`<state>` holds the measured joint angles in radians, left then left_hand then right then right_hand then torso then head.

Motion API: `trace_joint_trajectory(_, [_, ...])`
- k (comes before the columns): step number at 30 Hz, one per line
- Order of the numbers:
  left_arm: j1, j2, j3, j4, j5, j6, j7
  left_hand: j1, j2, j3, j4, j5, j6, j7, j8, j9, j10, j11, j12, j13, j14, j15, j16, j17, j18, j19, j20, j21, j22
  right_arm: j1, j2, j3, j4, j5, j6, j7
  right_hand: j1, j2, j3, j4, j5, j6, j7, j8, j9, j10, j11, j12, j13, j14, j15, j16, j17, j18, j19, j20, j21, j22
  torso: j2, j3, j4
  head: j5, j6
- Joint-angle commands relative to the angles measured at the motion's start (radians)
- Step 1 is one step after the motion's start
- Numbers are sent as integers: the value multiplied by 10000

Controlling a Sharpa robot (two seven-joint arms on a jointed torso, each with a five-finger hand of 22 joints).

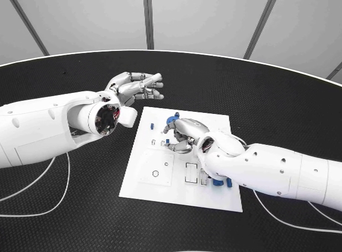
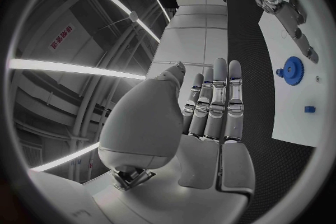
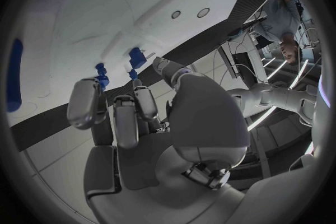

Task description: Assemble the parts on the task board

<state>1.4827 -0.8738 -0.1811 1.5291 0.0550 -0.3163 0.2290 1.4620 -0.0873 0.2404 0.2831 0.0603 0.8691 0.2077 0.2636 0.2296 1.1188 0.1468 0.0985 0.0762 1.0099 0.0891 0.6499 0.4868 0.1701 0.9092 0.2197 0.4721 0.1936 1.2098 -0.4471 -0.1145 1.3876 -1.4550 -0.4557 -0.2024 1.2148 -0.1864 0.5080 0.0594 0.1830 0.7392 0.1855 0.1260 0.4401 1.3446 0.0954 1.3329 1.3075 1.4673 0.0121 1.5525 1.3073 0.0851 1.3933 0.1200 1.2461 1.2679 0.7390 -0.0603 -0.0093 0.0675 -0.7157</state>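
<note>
the white task board [image 1: 159, 173] lies mid-table with small blue parts at its 12 o'clock end. the right hand [image 1: 183, 134] hovers low over that end, fingers curled down as if to pick or seat a part; whether it pinches one i cannot tell. the left hand [image 1: 134, 86] waits off the board at 11 o'clock, fingers straight and holding nothing, leaving room. the blue gear [image 2: 292, 70] sits on the board.

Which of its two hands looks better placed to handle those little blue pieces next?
The right hand, probably: it hangs over the task board beside the blue parts. The left hand is held off the board over bare table, holding nothing.
</note>
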Motion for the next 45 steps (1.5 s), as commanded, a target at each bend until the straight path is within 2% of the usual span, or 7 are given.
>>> trace_joint_trajectory(1, [0, -20, 0, -47, -272, 84, -316, -171, -95, 62, 49, -16, 126, -35, -13, 47, 583, -130, 263, 148, 209, -132, 126, 57, 146, 131, -59, 158, 56, 4, -352, 5, 429, 59, -227, 265, 41, -95, -68, 9, -62, -67, -15, -49, -23, -101, 18, -51, -11, 905, 80, -36, 2102, -10, -60, 14, -77, -46, -64, 16, -17, -5, 12])
trace_joint_trajectory(9, [1, -135, 1, -279, -2188, 578, -1857, -701, -287, 185, 29, -19, 444, -358, 48, 218, 1288, -552, 1147, 885, 2337, -693, 2285, 1323, 117, 2194, -1065, 1952, 887, 93, -1908, 26, 1830, 1108, -876, 1790, 32, -57, -135, 82, -136, -42, -58, -34, -41, -195, -17, -127, -96, 849, 54, -130, 1889, 51, -203, 2, -341, -263, -221, 91, -65, 81, -32])
trace_joint_trajectory(11, [2, -198, 2, -287, -2897, 880, -2429, -881, -312, 141, 2, -21, 548, -526, 157, 330, 1648, -735, 1999, 1551, 3803, -883, 5516, 5167, 120, 2743, -1283, 2898, 1420, 152, -2330, 26, 2135, 1519, -902, 2036, 39, -36, -142, 101, -130, 22, -61, 1, -35, -204, -23, -133, -104, 842, 46, -142, 1868, 59, -224, -6, -383, -292, -265, 119, -69, 100, -45])
trace_joint_trajectory(15, [6, -305, 4, -256, -4387, 1550, -3600, -1265, -213, 95, 47, -31, 663, -691, 663, 906, 907, -904, 4629, 3856, 4546, -1002, 7557, 7903, -72, 2787, -1404, 5180, 3687, 335, -3232, 23, 2741, 2197, -932, 2290, 69, 14, -152, 148, -22, 327, -65, 178, 4, -196, -30, -125, -105, 841, 34, -150, 1863, 51, -208, -21, -387, -271, -341, 150, -74, 123, -77])
trace_joint_trajectory(24, [21, -304, 6, -323, -7072, 2581, -6131, -2793, 302, -268, 89, -14, 834, -1172, 2321, 2615, 1831, -1307, 10378, 9402, 5262, -1337, 8606, 9695, -501, 3633, -1642, 7714, 7126, 669, -5008, 8, 3673, 3229, -1297, 2411, -33, 42, -226, 327, 132, 808, -94, 520, 71, -146, -58, -95, -98, 828, 10, -183, 1802, 52, -188, -46, -429, -270, -487, 213, -160, 179, -114])
trace_joint_trajectory(29, [27, -86, 7, -370, -8258, 2895, -7103, -2877, 286, -340, 105, -7, 685, -1287, 2794, 3269, 2104, -1415, 11130, 10254, 5405, -1441, 8841, 10126, -697, 4120, -1753, 8464, 8349, 706, -5681, 3, 3933, 3996, -1732, 2605, -82, 28, -274, 447, 139, 991, -121, 702, 105, -326, -84, -296, -314, 737, -14, -347, 1463, 136, -378, -64, -816, -585, -529, 270, -153, 184, -126])
trace_joint_trajectory(45, [33, 1356, 10, -889, -9379, 3465, -8495, -3933, 268, -1409, 123, -30, 521, -1454, 3575, 4573, 1983, -1545, 11092, 10244, 5391, -1547, 8801, 10090, -697, 4008, -1828, 8578, 8478, 723, -6092, 1, 3976, 4714, -1672, 2462, -49, -7, -282, 476, 264, 957, -125, 751, 96, -355, -91, -337, -352, 772, -26, -292, 1607, 136, -381, -78, -858, -599, -533, 285, -127, 101, -217])
